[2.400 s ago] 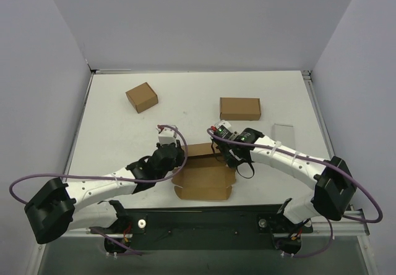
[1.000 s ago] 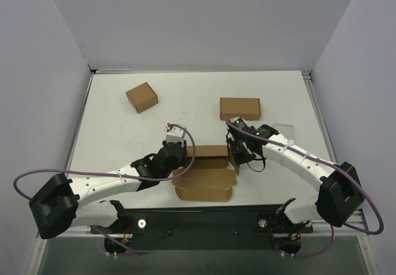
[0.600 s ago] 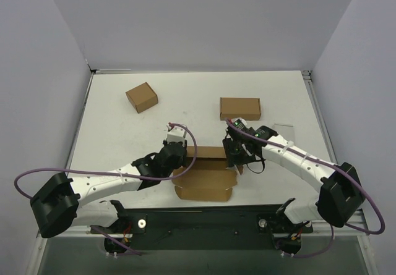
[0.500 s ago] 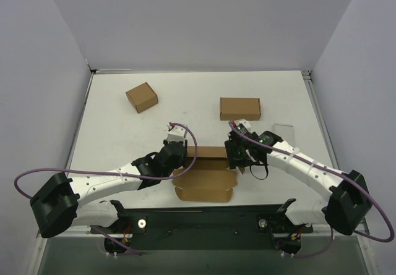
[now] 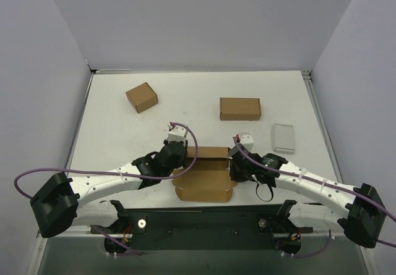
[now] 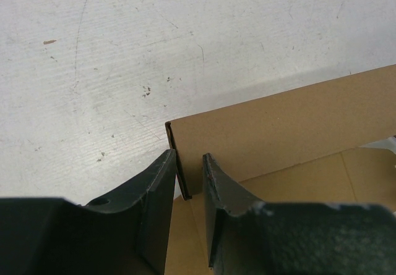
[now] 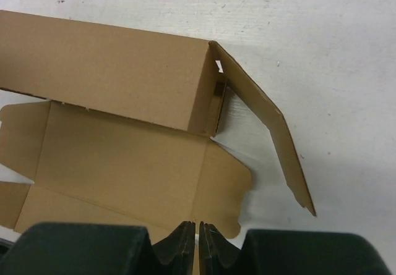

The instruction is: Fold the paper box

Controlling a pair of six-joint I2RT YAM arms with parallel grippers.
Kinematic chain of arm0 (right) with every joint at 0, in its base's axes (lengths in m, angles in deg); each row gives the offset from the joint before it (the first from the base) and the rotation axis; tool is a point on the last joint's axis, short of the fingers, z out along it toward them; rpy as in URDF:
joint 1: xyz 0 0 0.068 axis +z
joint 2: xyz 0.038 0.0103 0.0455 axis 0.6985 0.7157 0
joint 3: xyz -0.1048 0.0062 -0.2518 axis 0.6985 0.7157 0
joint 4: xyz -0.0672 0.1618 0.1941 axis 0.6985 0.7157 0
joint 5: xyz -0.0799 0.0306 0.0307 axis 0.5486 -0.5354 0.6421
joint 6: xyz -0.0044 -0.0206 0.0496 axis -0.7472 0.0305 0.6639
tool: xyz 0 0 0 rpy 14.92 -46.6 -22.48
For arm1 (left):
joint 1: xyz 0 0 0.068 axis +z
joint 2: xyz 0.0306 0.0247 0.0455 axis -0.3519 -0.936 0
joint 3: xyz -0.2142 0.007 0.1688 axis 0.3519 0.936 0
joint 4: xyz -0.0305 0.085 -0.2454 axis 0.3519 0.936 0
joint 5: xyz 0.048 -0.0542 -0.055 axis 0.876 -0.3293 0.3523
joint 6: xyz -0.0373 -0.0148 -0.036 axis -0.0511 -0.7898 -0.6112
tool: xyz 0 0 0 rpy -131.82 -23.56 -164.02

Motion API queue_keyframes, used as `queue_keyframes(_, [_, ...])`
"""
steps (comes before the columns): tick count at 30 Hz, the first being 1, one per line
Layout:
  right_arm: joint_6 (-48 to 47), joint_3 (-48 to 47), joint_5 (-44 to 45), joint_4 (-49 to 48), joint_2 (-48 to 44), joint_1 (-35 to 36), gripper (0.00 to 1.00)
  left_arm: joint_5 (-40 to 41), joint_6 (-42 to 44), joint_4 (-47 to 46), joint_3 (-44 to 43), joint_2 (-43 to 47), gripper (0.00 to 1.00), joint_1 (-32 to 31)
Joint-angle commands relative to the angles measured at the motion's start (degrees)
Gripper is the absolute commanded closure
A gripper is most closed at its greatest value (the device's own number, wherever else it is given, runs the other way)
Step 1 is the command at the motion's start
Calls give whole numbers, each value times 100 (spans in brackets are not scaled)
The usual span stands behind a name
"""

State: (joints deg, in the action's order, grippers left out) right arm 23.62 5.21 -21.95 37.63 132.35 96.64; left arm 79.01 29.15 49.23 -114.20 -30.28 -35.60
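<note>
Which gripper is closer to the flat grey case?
Right. The right gripper sits at the paper box's right end, just near-left of the grey case; the left gripper is at the box's left end, farther off.

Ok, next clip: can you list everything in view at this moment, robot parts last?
plain brown thin cardboard mailer box: one, brown, near centre, half folded, back wall upright
small squarish brown carton: one, brown, far left
closed oblong brown cardboard box: one, brown, far, right of centre
flat pale grey rectangular case: one, grey, right side
white table: one, white, under everything
enclosure walls: three, pale grey, left, back, right
black base rail: one, black, near edge
purple cables: two, purple, one along each arm
left arm: one, white and black, reaching the mailer's left end
left gripper: one, black, jaws apart, either side of the upright wall's end
right arm: one, white and black, reaching the mailer's right end
right gripper: one, black, jaws nearly together over the mailer's flat panel
</note>
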Motion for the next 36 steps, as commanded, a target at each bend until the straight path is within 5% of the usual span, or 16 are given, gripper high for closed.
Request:
queue_keyframes(1, [115, 60, -32, -611, 659, 40, 90, -51, 46, 33, -188, -10, 66, -31])
queue_keyframes(20, [423, 579, 539, -913, 1752, 75, 91, -7, 63, 68, -126, 166, 66, -31])
queue_keyframes(30, [-175, -510, 838, 415, 74, 234, 47, 10, 107, 94, -161, 193, 66, -31])
queue_keyframes(36, [-693, -722, 769, 688, 107, -441, 42, 1, 99, 103, -153, 166, 66, -22])
